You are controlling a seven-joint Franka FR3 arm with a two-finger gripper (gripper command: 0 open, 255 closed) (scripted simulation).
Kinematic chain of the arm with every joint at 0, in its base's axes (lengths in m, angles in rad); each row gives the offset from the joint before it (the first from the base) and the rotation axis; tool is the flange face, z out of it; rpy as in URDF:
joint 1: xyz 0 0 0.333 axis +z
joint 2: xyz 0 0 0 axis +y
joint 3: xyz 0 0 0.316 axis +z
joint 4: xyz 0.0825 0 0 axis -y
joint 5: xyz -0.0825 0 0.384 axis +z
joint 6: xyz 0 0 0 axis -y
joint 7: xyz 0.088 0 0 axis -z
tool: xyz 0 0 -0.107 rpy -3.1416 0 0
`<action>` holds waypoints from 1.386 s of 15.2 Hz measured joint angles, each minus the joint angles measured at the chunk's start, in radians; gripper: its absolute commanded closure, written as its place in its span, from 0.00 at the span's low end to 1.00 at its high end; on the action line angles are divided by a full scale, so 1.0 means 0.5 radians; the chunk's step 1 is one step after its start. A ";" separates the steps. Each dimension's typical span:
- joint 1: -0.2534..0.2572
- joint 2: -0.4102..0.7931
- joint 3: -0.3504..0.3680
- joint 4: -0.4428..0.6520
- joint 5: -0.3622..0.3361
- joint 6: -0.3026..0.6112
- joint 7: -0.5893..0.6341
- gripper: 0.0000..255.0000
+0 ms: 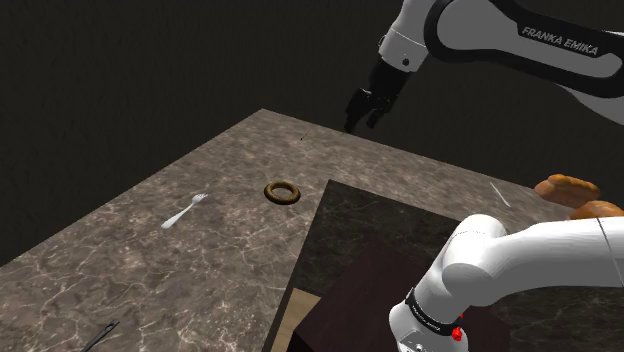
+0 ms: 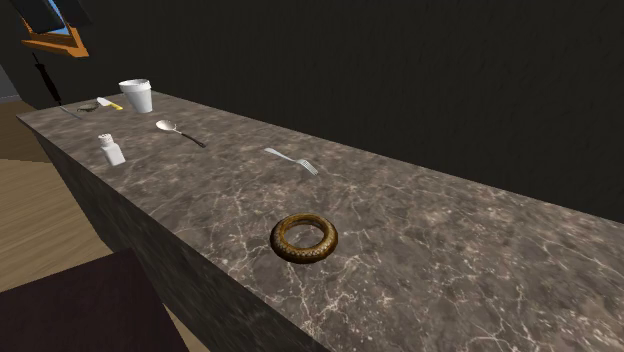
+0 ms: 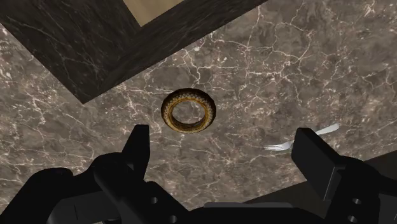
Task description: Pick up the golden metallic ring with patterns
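A golden ring (image 1: 282,191) with a patterned surface lies flat on the brown marble counter (image 1: 150,270), close to the counter's near edge. In the second exterior view the ring (image 2: 304,238) sits near the front edge. My black gripper (image 1: 362,112) hangs high above the counter, roughly over the ring. In the wrist view the gripper (image 3: 226,153) is open, fingers wide apart, with the ring (image 3: 188,111) lying beyond them on the marble, untouched.
A fork (image 1: 185,210) lies on the counter past the ring; the fork (image 2: 292,160) also shows farther back. A spoon (image 2: 178,130), a white shaker (image 2: 111,150) and a white cup (image 2: 136,96) stand at the far end. Bread loaves (image 1: 575,195) rest behind the arm.
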 measured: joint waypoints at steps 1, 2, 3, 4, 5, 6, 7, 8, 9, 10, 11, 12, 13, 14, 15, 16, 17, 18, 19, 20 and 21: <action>0.000 0.000 0.000 0.000 0.000 0.000 0.000 0.00; -0.004 0.015 0.001 -0.017 -0.004 0.028 0.003 0.00; -0.010 0.041 0.000 -0.042 -0.013 0.073 0.003 0.00; -0.017 0.082 0.003 -0.055 -0.021 0.121 0.009 0.00; -0.023 0.120 0.011 -0.081 -0.028 0.178 0.020 0.00; -0.029 0.171 0.019 -0.094 -0.036 0.236 0.033 0.00; -0.038 0.211 0.021 -0.129 -0.046 0.303 0.039 0.00; -0.048 0.245 0.020 -0.159 -0.058 0.360 0.043 0.00; -0.056 0.297 0.027 -0.163 -0.069 0.412 0.055 0.00; -0.068 0.346 0.024 -0.187 -0.083 0.476 0.057 0.00; -0.077 0.408 0.029 -0.206 -0.095 0.550 0.070 0.00; -0.089 0.461 0.027 -0.217 -0.110 0.609 0.074 0.00; -0.100 0.521 0.029 -0.223 -0.124 0.668 0.084 0.00; -0.105 0.560 0.041 -0.249 -0.135 0.727 0.108 0.00; -0.115 0.639 0.049 -0.234 -0.150 0.784 0.127 0.00; -0.126 0.707 0.053 -0.231 -0.167 0.842 0.142 0.00; -0.139 0.773 0.053 -0.228 -0.185 0.897 0.153 0.00; -0.150 0.821 0.054 -0.233 -0.203 0.943 0.166 0.00; -0.160 0.886 0.061 -0.220 -0.221 0.989 0.188 0.00; -0.171 0.968 0.066 -0.197 -0.244 1.039 0.210 0.00; -0.182 1.046 0.071 -0.184 -0.268 1.096 0.234 0.00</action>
